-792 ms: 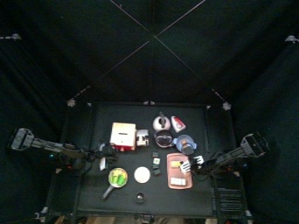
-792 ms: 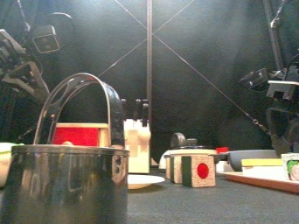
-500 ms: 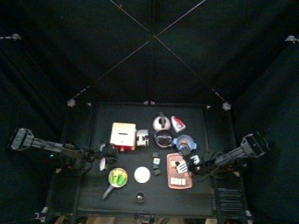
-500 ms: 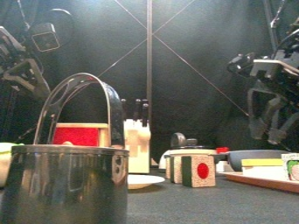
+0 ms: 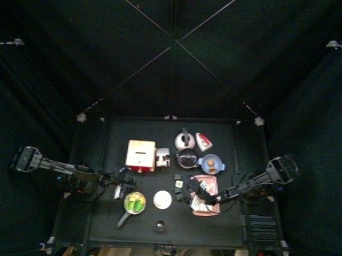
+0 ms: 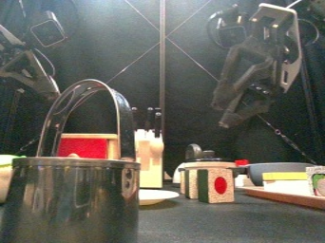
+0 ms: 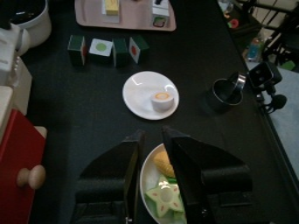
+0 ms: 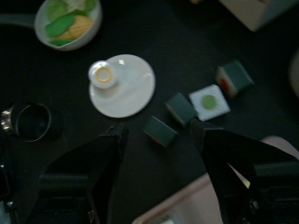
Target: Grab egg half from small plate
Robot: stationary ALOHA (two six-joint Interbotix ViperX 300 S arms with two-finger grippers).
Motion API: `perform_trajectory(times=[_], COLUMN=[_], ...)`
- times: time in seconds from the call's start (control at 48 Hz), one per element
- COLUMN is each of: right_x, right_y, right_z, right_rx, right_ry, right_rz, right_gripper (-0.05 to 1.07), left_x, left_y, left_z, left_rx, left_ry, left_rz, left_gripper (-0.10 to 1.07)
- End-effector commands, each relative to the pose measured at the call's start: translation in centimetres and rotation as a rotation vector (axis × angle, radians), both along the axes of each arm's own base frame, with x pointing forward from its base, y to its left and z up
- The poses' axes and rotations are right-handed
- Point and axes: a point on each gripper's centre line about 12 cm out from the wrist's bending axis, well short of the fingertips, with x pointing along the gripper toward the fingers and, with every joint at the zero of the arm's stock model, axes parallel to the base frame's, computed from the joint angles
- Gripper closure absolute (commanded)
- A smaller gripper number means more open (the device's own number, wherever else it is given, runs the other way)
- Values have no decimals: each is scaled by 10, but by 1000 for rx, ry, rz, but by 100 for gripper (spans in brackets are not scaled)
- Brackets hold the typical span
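Nothing grabbed: the egg half (image 7: 163,101) sits on the small plate (image 7: 138,86), untouched by either arm, so I judge the whole task is yet to do.
Egg half: it rests toward the plate's rim rather than dead centre; its yellow centre faces up in the right wrist view (image 8: 104,76).
Small plate: from above it lies at about 6 o'clock of the table's middle (image 5: 163,200), with the green bowl (image 5: 136,204) just beside it at 9 o'clock and the pink tray (image 5: 203,204) near it at 3 o'clock.
Right gripper: jaws spread wide with nothing between them (image 8: 158,144), hanging above the table and looking down on the plate and the small blocks (image 8: 211,101).
Left gripper: jaws set to a narrow gap, empty (image 7: 160,149), poised over the green bowl (image 7: 163,188), with the plate farther ahead.
What is left: a reach down to the plate, a close around the egg half, and a lift.
Hard to see: in the front view a metal pot (image 6: 68,199) fills the near side and only a sliver of the plate's rim (image 6: 158,196) shows; the egg half is hidden there.
Too small: from the top view the egg half cannot be made out on the plate.
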Motion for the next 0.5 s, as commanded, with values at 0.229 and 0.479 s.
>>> perform_trajectory(times=[0.229, 0.479], right_x=[68, 105], right_y=[32, 32], right_z=[1, -26], right_rx=[-137, -134], right_ry=[-85, -54], right_rz=[218, 267], right_gripper=[11, 11], left_x=[5, 4], left_y=[1, 4], left_z=[7, 5], left_rx=[1, 4], left_ry=[-17, -8], left_rz=[8, 19], left_gripper=[29, 29])
